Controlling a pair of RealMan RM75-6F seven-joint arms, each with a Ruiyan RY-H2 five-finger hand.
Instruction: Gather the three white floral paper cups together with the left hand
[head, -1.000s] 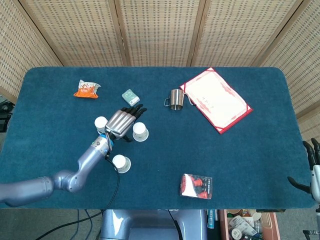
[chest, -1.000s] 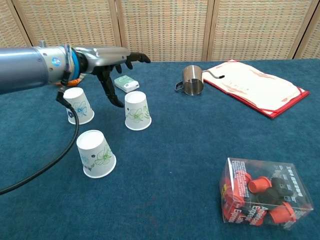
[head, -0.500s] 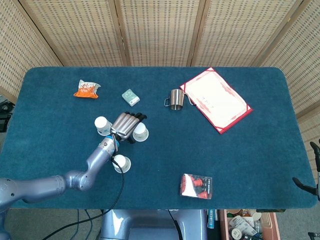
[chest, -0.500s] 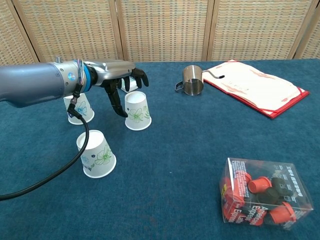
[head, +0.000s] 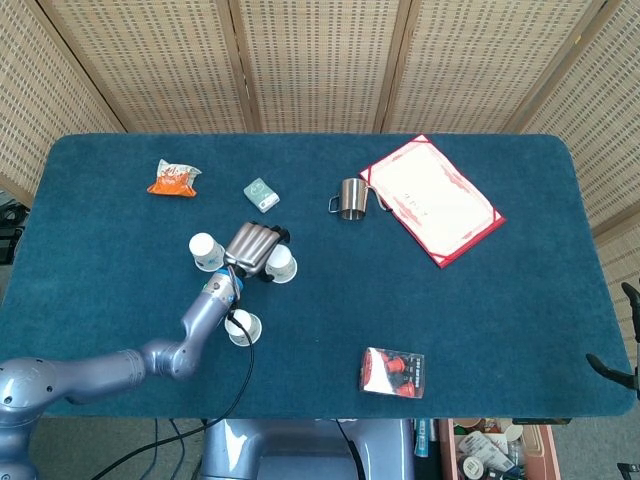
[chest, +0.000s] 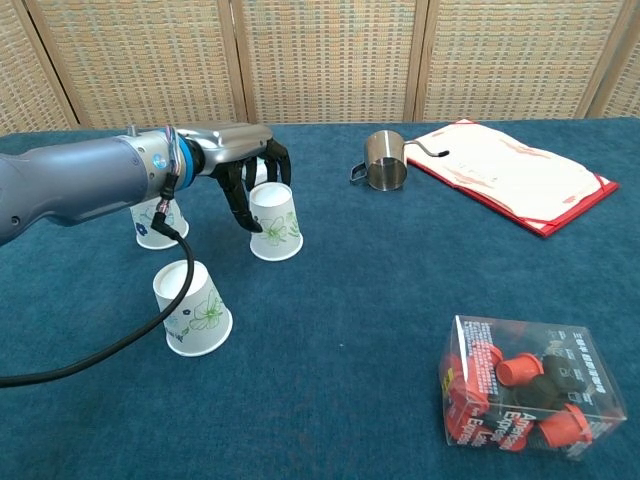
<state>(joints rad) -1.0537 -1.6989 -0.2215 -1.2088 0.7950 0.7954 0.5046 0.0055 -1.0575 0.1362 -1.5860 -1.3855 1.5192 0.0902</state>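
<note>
Three white floral paper cups stand upside down on the blue table (head: 120, 300). One cup (head: 205, 250) (chest: 150, 224) is at the left, partly behind my left forearm in the chest view. The middle cup (head: 282, 265) (chest: 275, 222) stands to its right. The third cup (head: 241, 327) (chest: 192, 308) is nearest the front edge. My left hand (head: 252, 246) (chest: 240, 160) hangs over the middle cup's left and far side, fingers (chest: 236, 200) curved down beside it; whether they touch is unclear. Of my right hand (head: 612, 366) only dark tips show at the right edge.
A metal mug (head: 351, 197) (chest: 385, 172) and a red-edged certificate (head: 432, 198) (chest: 510, 175) lie at the back right. A clear box of red and black caps (head: 392, 372) (chest: 528, 397) sits front right. A green packet (head: 261, 194) and an orange snack bag (head: 173, 178) lie behind the cups.
My left hand has moved right and lowered, its fingers going from outstretched to curved down against the middle cup. The cups stayed in place. My right hand has slid almost out of the head view.
</note>
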